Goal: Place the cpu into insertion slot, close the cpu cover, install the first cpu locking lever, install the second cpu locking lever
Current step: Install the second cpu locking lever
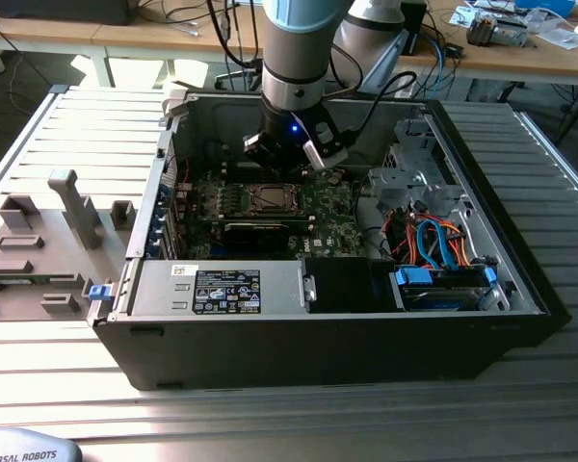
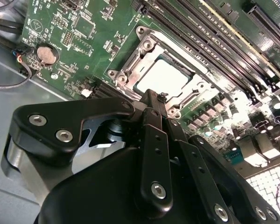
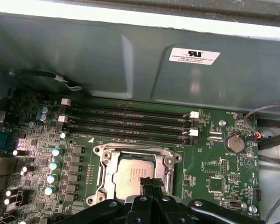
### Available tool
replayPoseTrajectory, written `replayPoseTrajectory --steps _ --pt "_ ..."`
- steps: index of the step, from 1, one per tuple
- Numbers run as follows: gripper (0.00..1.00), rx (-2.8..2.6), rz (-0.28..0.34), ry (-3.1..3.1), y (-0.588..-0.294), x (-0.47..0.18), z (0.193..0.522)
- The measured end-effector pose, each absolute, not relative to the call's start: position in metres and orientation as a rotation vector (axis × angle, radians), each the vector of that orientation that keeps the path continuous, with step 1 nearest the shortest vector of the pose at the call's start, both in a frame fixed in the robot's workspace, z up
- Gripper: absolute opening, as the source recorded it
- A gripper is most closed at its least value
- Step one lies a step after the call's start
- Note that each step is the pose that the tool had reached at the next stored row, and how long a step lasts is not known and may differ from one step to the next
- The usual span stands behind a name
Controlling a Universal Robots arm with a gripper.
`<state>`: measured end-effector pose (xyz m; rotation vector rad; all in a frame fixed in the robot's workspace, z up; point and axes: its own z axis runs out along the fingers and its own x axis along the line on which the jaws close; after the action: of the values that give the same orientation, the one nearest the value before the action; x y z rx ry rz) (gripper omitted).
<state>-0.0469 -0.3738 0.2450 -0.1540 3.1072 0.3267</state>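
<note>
Silver-grey, the cpu lies flat in its socket on the green motherboard, low centre in the first wrist view, with the cpu cover framing it. Black gripper fingers are pressed together just above the cpu's edge, inside the open computer case.

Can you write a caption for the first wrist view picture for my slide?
The gripper hovers above the cpu, which sits in its socket with the cpu cover closed.
</note>
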Motion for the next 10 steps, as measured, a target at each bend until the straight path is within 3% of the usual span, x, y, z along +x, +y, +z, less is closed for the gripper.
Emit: replayPoseTrajectory --steps 10 --pt "0.11 -0.154 0.327 3.107 -0.3833 -0.048 0.244"
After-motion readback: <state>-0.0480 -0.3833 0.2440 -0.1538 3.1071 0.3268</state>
